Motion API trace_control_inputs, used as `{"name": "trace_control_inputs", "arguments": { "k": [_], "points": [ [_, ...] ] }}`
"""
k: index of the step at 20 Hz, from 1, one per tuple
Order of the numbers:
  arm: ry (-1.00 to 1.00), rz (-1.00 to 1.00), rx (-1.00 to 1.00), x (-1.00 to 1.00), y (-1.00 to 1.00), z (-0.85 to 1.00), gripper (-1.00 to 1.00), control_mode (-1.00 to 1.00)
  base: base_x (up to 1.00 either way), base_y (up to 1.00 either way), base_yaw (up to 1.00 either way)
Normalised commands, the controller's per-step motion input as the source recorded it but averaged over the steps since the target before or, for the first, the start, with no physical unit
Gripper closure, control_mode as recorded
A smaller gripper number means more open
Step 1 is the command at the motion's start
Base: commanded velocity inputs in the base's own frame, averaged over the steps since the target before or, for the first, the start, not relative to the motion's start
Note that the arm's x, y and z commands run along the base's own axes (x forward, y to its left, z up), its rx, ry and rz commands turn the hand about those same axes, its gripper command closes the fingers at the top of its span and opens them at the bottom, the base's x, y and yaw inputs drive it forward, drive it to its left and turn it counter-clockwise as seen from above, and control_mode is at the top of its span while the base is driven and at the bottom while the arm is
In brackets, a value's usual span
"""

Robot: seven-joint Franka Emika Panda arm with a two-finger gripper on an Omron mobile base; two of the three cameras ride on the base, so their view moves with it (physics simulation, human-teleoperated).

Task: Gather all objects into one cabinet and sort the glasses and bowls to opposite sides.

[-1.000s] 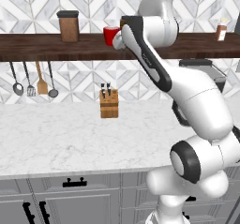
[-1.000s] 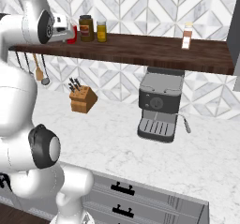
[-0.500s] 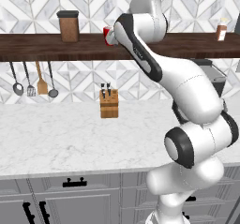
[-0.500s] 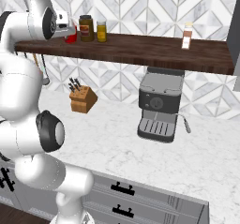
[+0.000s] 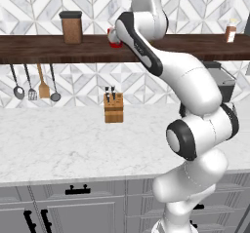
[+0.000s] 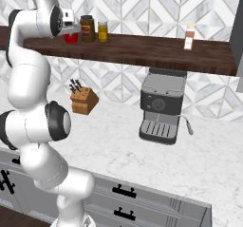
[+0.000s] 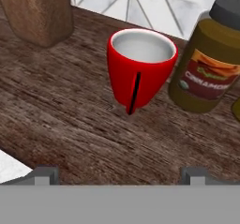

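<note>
While the arm reaches up to the long dark shelf (image 7: 56, 120), the gripper (image 7: 119, 176) hangs just short of the red cup (image 7: 139, 68), its fingertips (image 7: 44, 175) spread wide apart with nothing between them. That spread looks set to straddle the cup, which stands upright well back from the shelf's front edge, just beside a cinnamon jar (image 7: 211, 59) and near a brown canister (image 7: 40, 12). Closing in likely risks nudging the jar.

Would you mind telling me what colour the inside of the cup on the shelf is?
The red cup is pale grey-white inside, seen best in the hand view.
</note>
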Motion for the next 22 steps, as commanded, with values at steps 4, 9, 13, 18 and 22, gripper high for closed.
{"name": "trace_control_inputs", "arguments": {
  "k": [4, 9, 13, 18, 22],
  "points": [
    [0.00, 0.00, 0.00, 0.28, 0.04, 0.00, -1.00, -1.00, 0.00, 0.00, 0.00],
    [0.00, 0.00, 0.00, 0.32, 0.02, 0.00, -1.00, -1.00, 0.00, 0.00, 0.00],
    [0.00, 0.00, 0.00, 0.35, 0.00, 0.00, -1.00, -1.00, 0.00, 0.00, 0.00],
    [0.00, -0.01, 0.00, 0.28, 0.05, 0.00, -1.00, -1.00, 0.00, 0.00, 0.00],
    [0.00, 0.00, 0.00, 0.24, 0.14, 0.00, -1.00, -1.00, 0.00, 0.00, 0.00]
  ]
}}
